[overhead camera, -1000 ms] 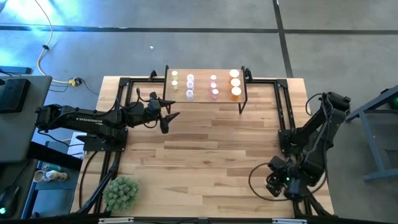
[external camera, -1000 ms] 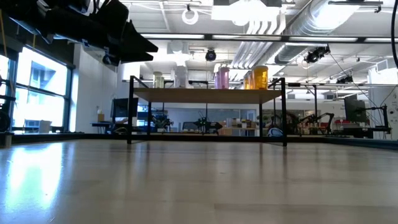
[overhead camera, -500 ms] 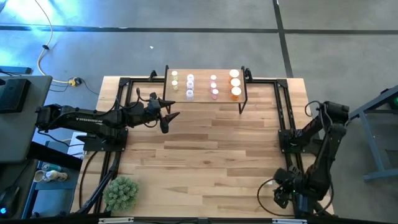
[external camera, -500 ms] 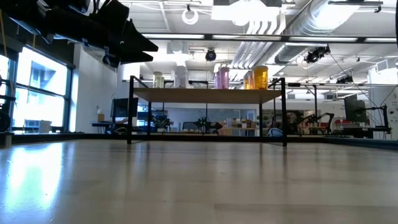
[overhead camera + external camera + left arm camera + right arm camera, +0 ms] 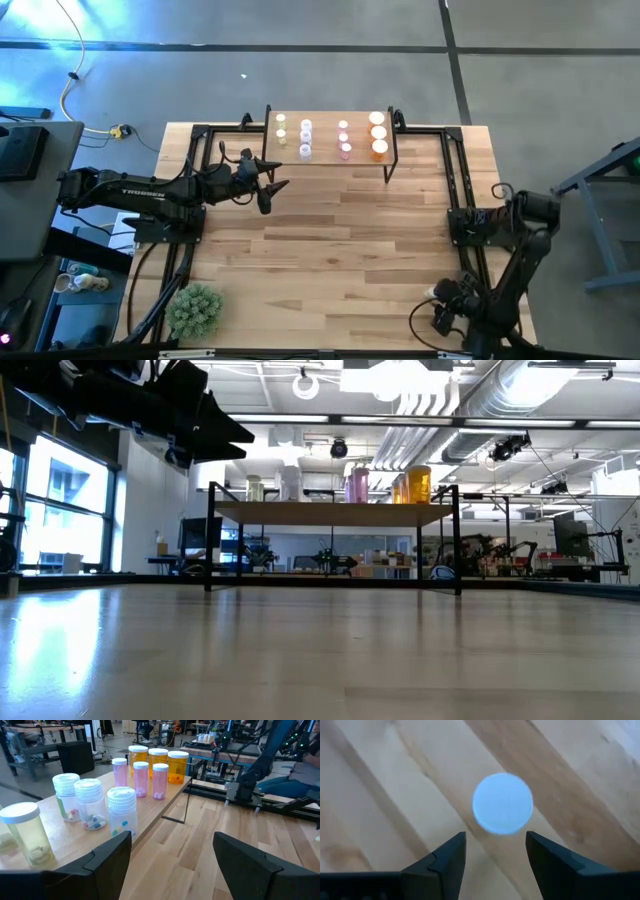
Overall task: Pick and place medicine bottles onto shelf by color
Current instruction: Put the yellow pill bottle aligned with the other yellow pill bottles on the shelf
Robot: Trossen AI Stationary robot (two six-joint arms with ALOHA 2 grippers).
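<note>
— Where are your arms?

— My left arm reaches level across the worktop (image 5: pixel 330 235), its left gripper (image 5: pixel 272 187) just beside the shelf (image 5: pixel 325 158), fingers spread and holding nothing. My right arm is folded back at the near right corner, wrist pointing straight down; the right gripper (image 5: pixel 495 851) hangs with fingers apart over a white cap (image 5: pixel 502 803), not touching it.

— And the medicine bottles (image 5: pixel 122 810)?

— Upright on the shelf in rows: yellow-green, pale, pink, orange.
</note>
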